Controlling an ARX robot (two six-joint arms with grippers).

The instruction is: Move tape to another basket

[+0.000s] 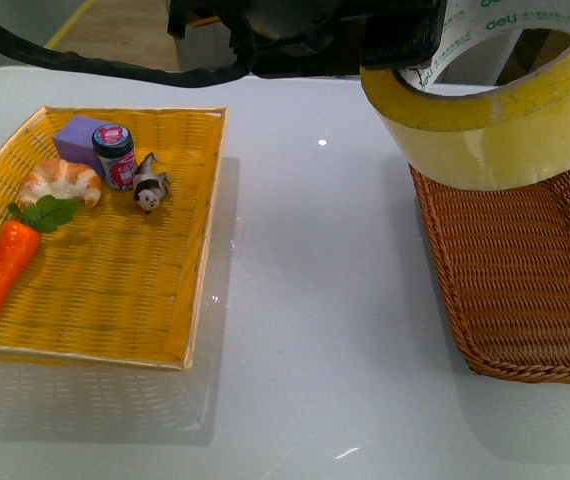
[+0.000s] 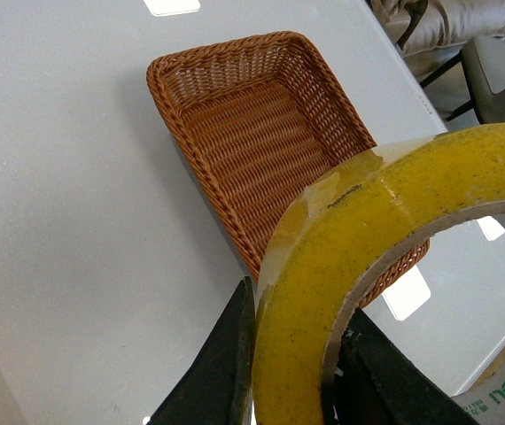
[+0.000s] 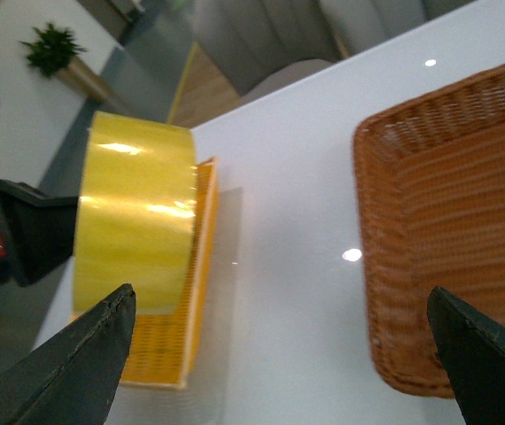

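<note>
The tape (image 1: pixel 485 125), a wide yellowish roll with a white core printed in green, hangs close to the camera at the upper right, above the far-left end of the brown wicker basket (image 1: pixel 535 290). My left gripper (image 2: pixel 292 354) is shut on the roll's wall (image 2: pixel 323 266), one black finger outside and one inside the ring, with the basket (image 2: pixel 252 124) below and beyond. In the right wrist view the tape (image 3: pixel 133 221) is held in the air left of the basket (image 3: pixel 447 221). My right gripper (image 3: pixel 283 328) is open and empty above the white table.
A shallow yellow woven tray (image 1: pixel 115 290) at the left holds a carrot (image 1: pixel 5 265), a croissant (image 1: pixel 60 182), a purple block (image 1: pixel 80 140), a small jar (image 1: pixel 115 155) and a small animal figure (image 1: pixel 150 188). The white table (image 1: pixel 315 300) lies between tray and basket.
</note>
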